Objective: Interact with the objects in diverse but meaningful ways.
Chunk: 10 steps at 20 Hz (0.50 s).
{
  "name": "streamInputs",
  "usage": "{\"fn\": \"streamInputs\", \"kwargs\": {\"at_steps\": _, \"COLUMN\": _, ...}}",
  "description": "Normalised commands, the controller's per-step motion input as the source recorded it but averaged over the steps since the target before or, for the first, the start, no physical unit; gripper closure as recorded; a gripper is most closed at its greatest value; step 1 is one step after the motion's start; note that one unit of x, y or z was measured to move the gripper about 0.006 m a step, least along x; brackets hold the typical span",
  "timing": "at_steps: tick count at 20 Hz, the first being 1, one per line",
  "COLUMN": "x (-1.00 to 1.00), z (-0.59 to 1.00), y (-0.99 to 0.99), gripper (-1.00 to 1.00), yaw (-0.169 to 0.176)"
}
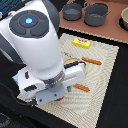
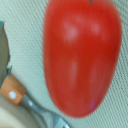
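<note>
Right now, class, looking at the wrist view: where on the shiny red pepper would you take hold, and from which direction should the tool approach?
Grip the red pepper across its widest middle, coming straight down from above. It lies flat on the woven mat, long and rounded, tapering toward one end, so the smooth skin would likely slip out of a grip near the tip. Keep clear of the wooden-handled cutlery close beside it.

A glossy red pepper-like vegetable (image 2: 82,55) is shown against a beige, finely dotted woven mat (image 1: 100,75). A yellow box (image 1: 82,43) with a red label is seen on the mat. Orange-brown wooden handles (image 1: 92,61) are marked by pale rivets. Two dark grey pots (image 1: 96,13) are set on a brown surface (image 1: 112,30).
</note>
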Motion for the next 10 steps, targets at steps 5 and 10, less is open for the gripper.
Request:
{"fn": "streamInputs", "kwargs": {"at_steps": 5, "x": 0.39, "z": 0.65, "y": 0.64, "gripper": -1.00, "yaw": 0.131}}
{"fn": "streamInputs", "kwargs": {"at_steps": 10, "x": 0.32, "z": 0.21, "y": 0.61, "gripper": -1.00, "yaw": 0.213}}
